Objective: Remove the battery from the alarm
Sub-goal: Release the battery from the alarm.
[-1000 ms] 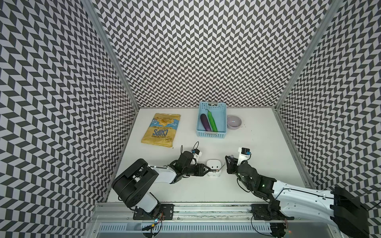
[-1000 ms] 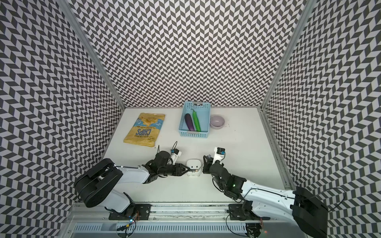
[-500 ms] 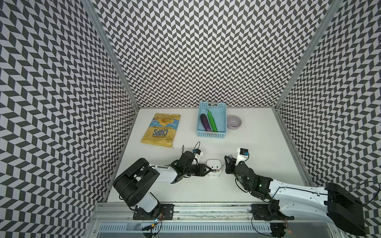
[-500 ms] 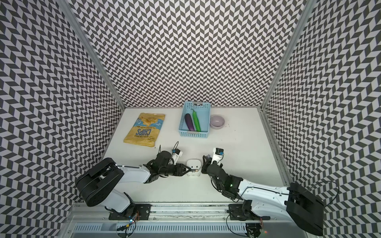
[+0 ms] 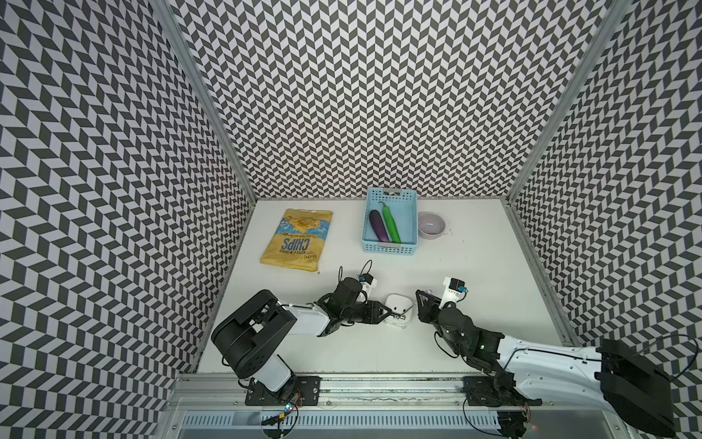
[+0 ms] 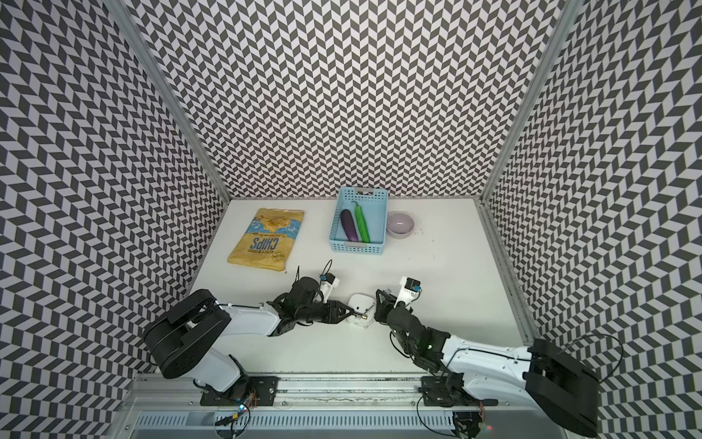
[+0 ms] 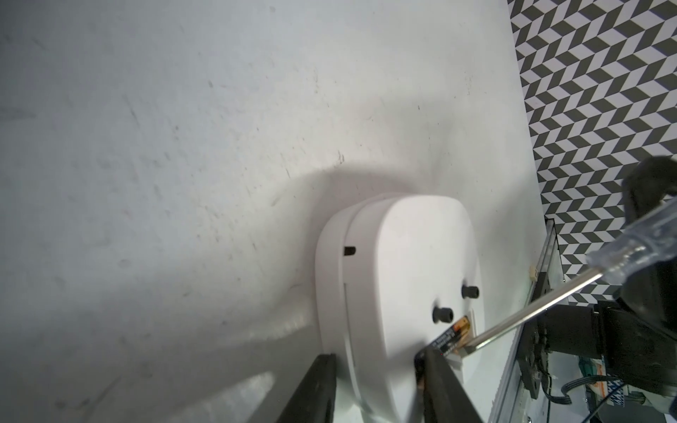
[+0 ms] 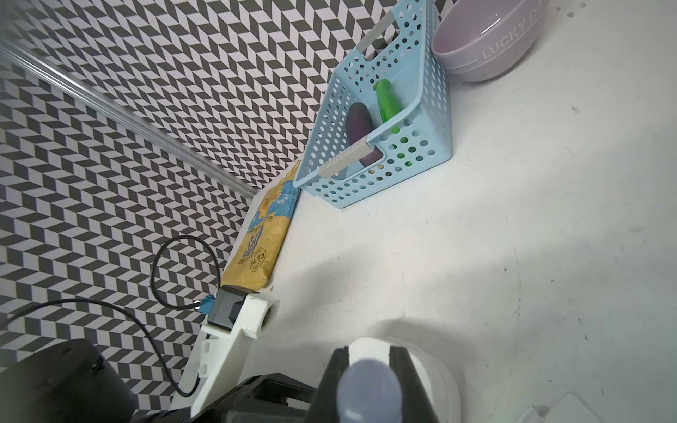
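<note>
**Top views first: screwdriver tip at the battery, alarm between both end effectors**

Top views: the alarm (image 5: 398, 309) sits on the worktop (image 5: 475, 273) toward the front edge, about midway between the side edges, with its back turned upward. The left end effector (image 5: 391, 314) reaches it from the left edge's side and the right end effector (image 5: 419, 306) from the right edge's side. Compared with the frames from a second ago, the alarm has shifted slightly to the right and turned a little, and both arms keep nearly the same pose. The right arm has shifted only slightly. A blue basket (image 5: 389, 249) and a lilac bowl (image 5: 431, 224) stand along the back edge, well apart from the alarm.

Left wrist: the battery (image 7: 450, 335), black with a copper end, lies in its compartment in the alarm's white back, beside two black knobs. The screwdriver (image 7: 531, 311) slants in with its metal tip against the battery near the copper end. The left end effector's jaws stand partly apart and straddle the alarm's edge. One jaw is beside the rim and the other is over the back, at the battery's dark end. Whether they press on the alarm cannot be told.

Right wrist: the right end effector's jaws are clamped on the screwdriver's clear handle, and its blurred butt end fills the gap between them. The alarm shows white just beyond the jaws.
</note>
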### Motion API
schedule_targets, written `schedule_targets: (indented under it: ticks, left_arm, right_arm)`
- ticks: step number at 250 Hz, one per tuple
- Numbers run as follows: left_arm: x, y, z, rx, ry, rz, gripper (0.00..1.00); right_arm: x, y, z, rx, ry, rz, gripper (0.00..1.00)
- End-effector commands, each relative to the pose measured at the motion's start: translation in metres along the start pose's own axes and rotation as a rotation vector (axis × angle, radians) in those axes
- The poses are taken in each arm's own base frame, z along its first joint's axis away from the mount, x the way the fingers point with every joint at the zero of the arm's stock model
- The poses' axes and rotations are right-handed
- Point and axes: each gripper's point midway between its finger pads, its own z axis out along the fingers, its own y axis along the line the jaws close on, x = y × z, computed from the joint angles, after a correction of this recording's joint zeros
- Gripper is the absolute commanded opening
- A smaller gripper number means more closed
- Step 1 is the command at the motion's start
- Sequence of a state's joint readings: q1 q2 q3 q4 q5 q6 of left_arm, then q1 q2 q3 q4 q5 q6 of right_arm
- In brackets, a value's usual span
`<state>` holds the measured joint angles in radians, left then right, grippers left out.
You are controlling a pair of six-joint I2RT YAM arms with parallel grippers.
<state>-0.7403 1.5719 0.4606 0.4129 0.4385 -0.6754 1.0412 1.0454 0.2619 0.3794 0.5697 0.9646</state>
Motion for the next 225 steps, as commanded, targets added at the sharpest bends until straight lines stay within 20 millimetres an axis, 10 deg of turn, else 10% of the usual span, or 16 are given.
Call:
schedule_targets:
  ticks: [1,225]
  left_arm:
    - [0.018,0.018,0.003,-0.080,0.060,-0.034,0.38]
    - [0.018,0.018,0.002,-0.080,0.056,-0.034,0.42]
  right_arm:
    - [-0.017,0.017,-0.003,-0.016,-0.037,-0.031,0.00]
    - [-0.012,0.007,-0.004,0.131,-0.052,-0.208,0.00]
